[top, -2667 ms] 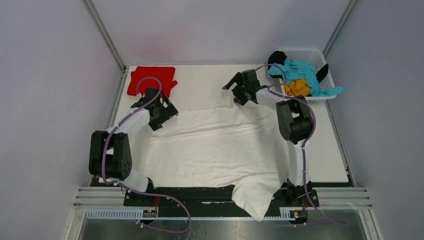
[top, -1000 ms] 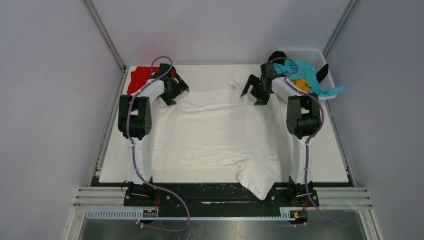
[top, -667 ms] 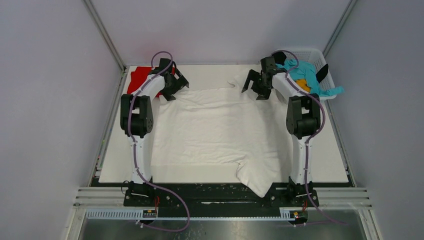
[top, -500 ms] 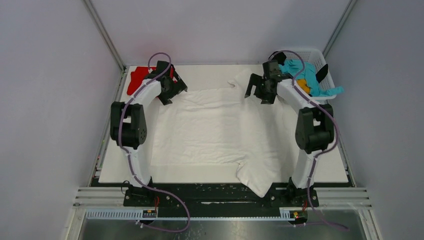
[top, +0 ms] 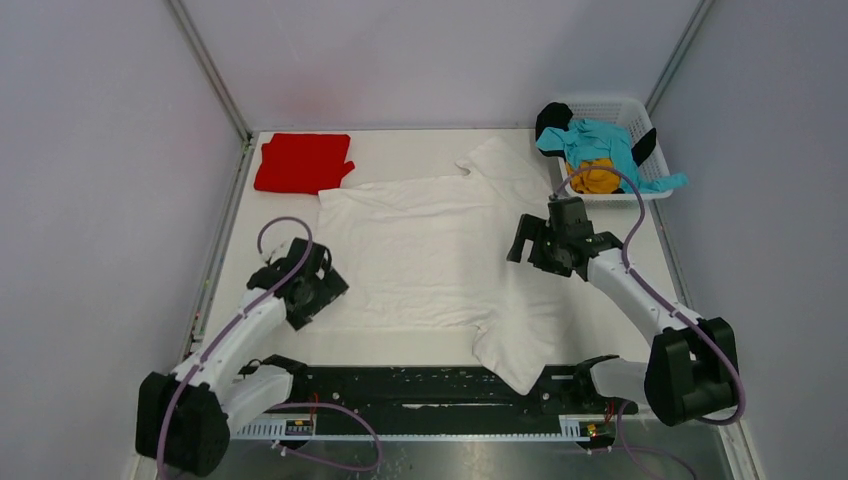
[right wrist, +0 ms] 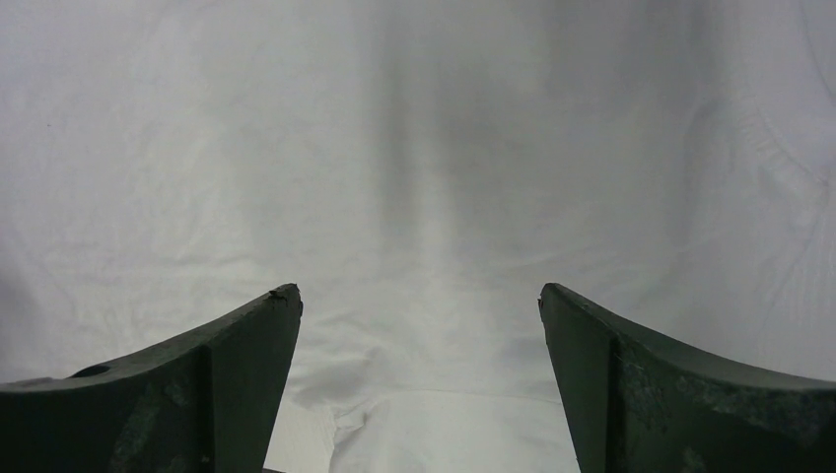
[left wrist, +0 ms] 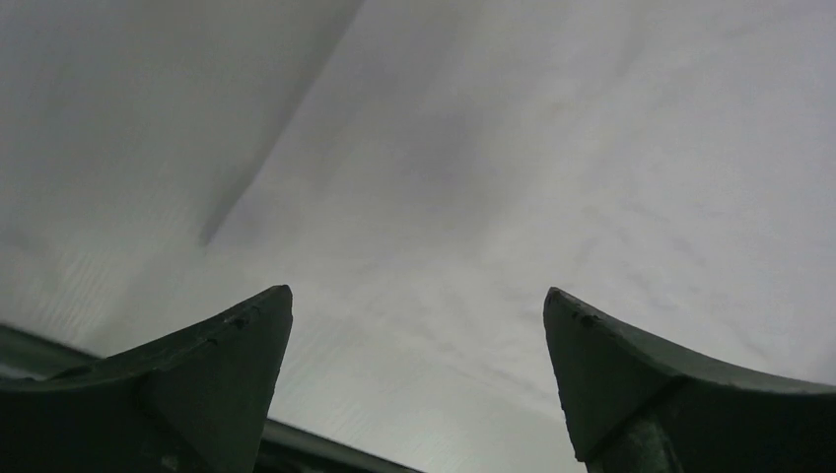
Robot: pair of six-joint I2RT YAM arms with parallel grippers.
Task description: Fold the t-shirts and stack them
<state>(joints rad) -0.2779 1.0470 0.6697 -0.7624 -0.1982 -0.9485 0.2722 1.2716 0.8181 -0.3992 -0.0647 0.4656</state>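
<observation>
A large white t-shirt (top: 430, 250) lies spread flat over the middle of the table, with one corner hanging over the near edge. It covers part of the left wrist view (left wrist: 513, 168) and fills the right wrist view (right wrist: 414, 148). A folded red t-shirt (top: 303, 161) lies at the far left corner. Teal (top: 600, 140), orange (top: 597, 176) and black (top: 551, 117) shirts are piled in the basket. My left gripper (top: 322, 290) is open and empty at the white shirt's left edge. My right gripper (top: 528, 245) is open and empty over the shirt's right side.
A white lattice basket (top: 615, 108) stands at the far right corner. The table (top: 660, 320) has bare strips to the left and right of the white shirt. Grey walls close in both sides and the back.
Both grippers have let go of the white shirt's far edge and pulled back toward me. The shirt now lies flat, its far edge near the red shirt.
</observation>
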